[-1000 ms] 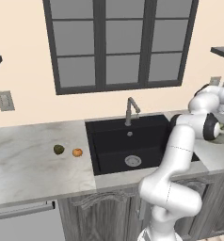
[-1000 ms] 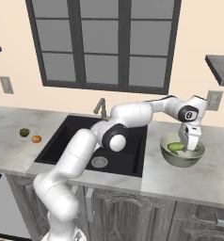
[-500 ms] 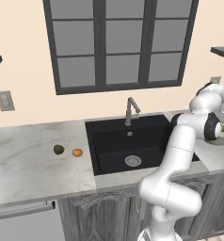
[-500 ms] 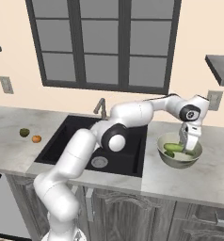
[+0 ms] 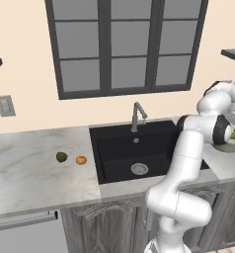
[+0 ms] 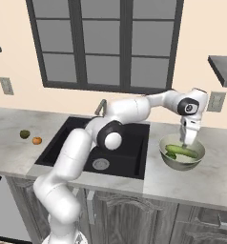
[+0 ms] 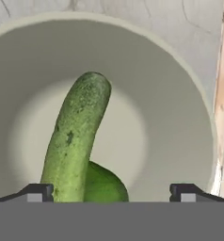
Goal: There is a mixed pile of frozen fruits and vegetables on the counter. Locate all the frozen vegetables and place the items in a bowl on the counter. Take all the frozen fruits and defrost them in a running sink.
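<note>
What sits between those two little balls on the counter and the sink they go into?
Nothing visible. The orange ball and the olive-brown ball lie on bare counter just left of the sink, with only open stone between them and its rim.

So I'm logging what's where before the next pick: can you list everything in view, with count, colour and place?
cucumber: one, long, green, lying in the bowl
round vegetable: one, shiny bright green, in the bowl against the cucumber
bowl: one, pale grey-green, on the counter right of the sink
orange ball: one, on the counter left of the sink
olive-brown ball: one, just left of the orange ball
sink: one, black, with a round metal drain
faucet: one, grey metal, behind the sink
counter: light marbled stone
window: dark-framed, above the sink
pincer: one, open, over the bowl
</note>
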